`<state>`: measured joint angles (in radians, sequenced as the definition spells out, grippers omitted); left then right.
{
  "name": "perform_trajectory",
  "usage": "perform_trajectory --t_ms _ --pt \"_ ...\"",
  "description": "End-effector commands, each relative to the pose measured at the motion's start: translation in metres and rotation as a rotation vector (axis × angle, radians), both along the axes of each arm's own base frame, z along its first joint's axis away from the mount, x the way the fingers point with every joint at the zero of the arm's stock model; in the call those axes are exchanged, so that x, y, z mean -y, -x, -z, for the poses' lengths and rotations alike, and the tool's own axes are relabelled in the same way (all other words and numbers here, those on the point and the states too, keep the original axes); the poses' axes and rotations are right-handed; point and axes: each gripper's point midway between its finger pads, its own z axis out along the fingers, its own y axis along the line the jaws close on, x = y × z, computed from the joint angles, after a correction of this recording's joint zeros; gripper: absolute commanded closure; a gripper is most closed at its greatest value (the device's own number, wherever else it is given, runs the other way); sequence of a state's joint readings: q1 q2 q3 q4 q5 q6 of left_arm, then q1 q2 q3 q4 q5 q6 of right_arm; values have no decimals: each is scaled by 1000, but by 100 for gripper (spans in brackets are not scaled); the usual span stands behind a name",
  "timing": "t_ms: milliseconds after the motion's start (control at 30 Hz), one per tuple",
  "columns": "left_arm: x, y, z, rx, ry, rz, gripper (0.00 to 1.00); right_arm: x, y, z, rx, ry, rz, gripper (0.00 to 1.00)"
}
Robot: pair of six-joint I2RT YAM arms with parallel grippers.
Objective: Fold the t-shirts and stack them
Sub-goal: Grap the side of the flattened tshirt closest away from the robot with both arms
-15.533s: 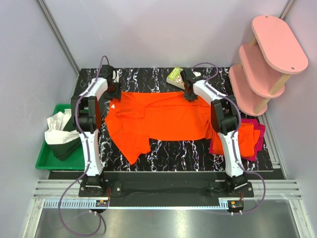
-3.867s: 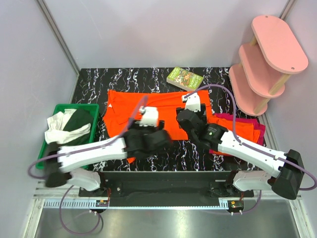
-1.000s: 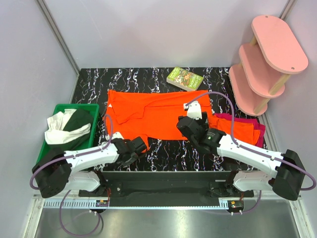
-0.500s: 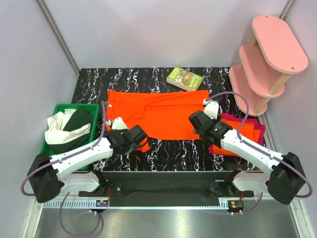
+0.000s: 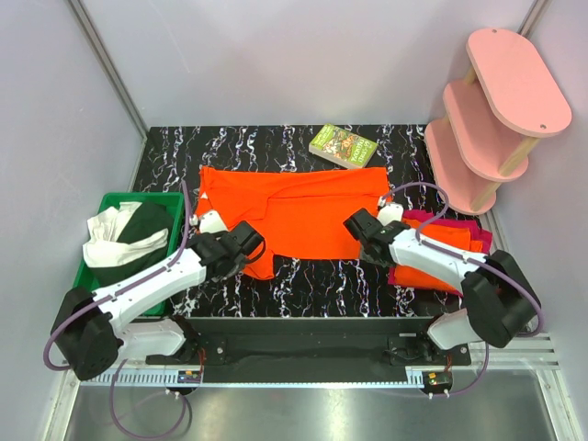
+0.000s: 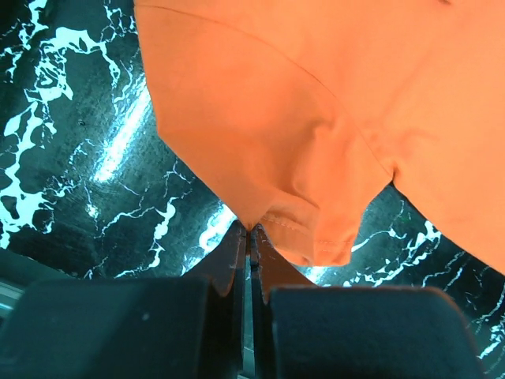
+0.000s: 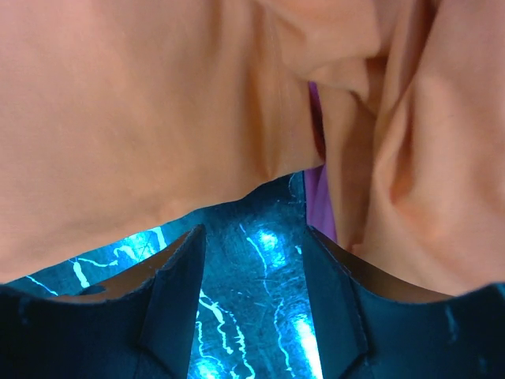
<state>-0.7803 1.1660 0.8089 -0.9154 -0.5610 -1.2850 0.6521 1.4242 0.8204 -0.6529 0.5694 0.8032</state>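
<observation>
A bright orange t-shirt [image 5: 294,207] lies spread across the middle of the black marbled table [image 5: 312,280]. My left gripper [image 5: 255,246] is at the shirt's near-left corner. In the left wrist view the left gripper [image 6: 251,230] is shut on a fold of the orange t-shirt [image 6: 316,118]. My right gripper [image 5: 358,225] is at the shirt's near-right edge. The right wrist view shows the right gripper [image 7: 252,237] open, bare table between its fingers and the cloth edge [image 7: 158,118] just ahead. A folded orange t-shirt [image 5: 452,241] lies on a magenta-red one [image 5: 484,243] at the right.
A green tray [image 5: 92,299] of white and dark green clothes [image 5: 119,241] sits off the table's left edge. A book [image 5: 343,146] lies at the back. A pink tiered shelf [image 5: 487,119] stands at the back right.
My left gripper has moved toward the near edge and closed on the shirt's corner. My right gripper has shifted right to the shirt's near-right edge, and its jaws have opened.
</observation>
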Motion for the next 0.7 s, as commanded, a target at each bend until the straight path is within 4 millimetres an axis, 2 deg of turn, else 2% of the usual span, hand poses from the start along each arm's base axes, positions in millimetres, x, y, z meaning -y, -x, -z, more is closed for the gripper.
perform_trajectory --t_ms 0,367,667 --pt "3 -7 -2 20 1 25 100 1 -8 0 24 -17 91 41" --pt "-7 -7 -1 19 2 41 100 27 -19 10 -19 -6 225 41" --pt "-16 -5 1 13 0 36 100 28 -19 29 -70 10 267 42"
